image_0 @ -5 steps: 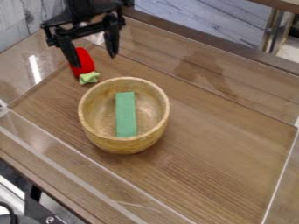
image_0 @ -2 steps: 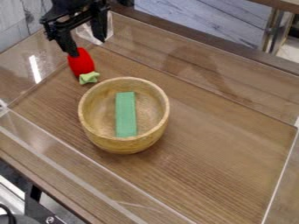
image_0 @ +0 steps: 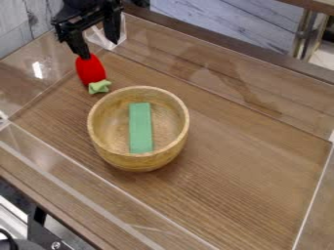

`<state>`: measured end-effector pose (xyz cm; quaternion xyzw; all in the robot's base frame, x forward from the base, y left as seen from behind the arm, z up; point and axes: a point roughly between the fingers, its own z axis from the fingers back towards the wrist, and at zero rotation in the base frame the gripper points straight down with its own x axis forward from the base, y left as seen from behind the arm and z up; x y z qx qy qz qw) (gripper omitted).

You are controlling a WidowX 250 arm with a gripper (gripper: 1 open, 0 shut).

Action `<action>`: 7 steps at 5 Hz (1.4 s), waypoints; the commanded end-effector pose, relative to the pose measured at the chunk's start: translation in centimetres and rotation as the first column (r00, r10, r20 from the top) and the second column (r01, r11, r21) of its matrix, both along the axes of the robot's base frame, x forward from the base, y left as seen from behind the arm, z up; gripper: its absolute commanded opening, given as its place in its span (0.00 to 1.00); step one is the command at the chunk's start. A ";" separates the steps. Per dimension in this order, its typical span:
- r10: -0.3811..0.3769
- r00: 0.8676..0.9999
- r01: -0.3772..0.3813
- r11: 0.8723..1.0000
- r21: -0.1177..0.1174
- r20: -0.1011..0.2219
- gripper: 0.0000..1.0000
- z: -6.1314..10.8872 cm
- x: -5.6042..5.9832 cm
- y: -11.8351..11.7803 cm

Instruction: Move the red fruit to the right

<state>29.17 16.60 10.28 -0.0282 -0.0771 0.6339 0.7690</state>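
At the upper left of the view, the end effector [image_0: 89, 39] is hanging over the surface [image_0: 248, 107] with its dark fingers [image_0: 77, 44] pointing down and standing wide apart — nothing is sitting between them, and it is holding nothing. Its fingertips are hovering just above the fruit [image_0: 89, 69]; whether they are touching it cannot be told from this angle.

Directly below the end effector, the fruit is lying on the surface near the left edge — a small bright red rounded piece with a light green leafy end [image_0: 100, 87] pointing down and to the right, toward the bowl. It is sitting just beside the bowl's upper-left rim, apart from it.

Nearer the middle, a round wooden bowl [image_0: 109, 140] is resting upright on the surface. Inside it, a flat green block [image_0: 140, 127] is lying lengthwise, running from the far rim toward the near one.

All of this is sitting on a brown wood-grain surface that is showing glossy reflections, with a clear raised edge [image_0: 26, 137] running along its left and near sides. To the right of the bowl the wood is stretching away bare toward the right edge.
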 end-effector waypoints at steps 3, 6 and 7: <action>-0.079 0.995 0.074 0.993 0.089 0.059 1.00 0.4 2.6 1.7; -0.047 0.998 0.041 0.991 0.124 0.043 1.00 -2.8 4.6 4.6; -0.073 0.997 0.067 0.989 0.131 0.039 1.00 -3.2 4.6 5.0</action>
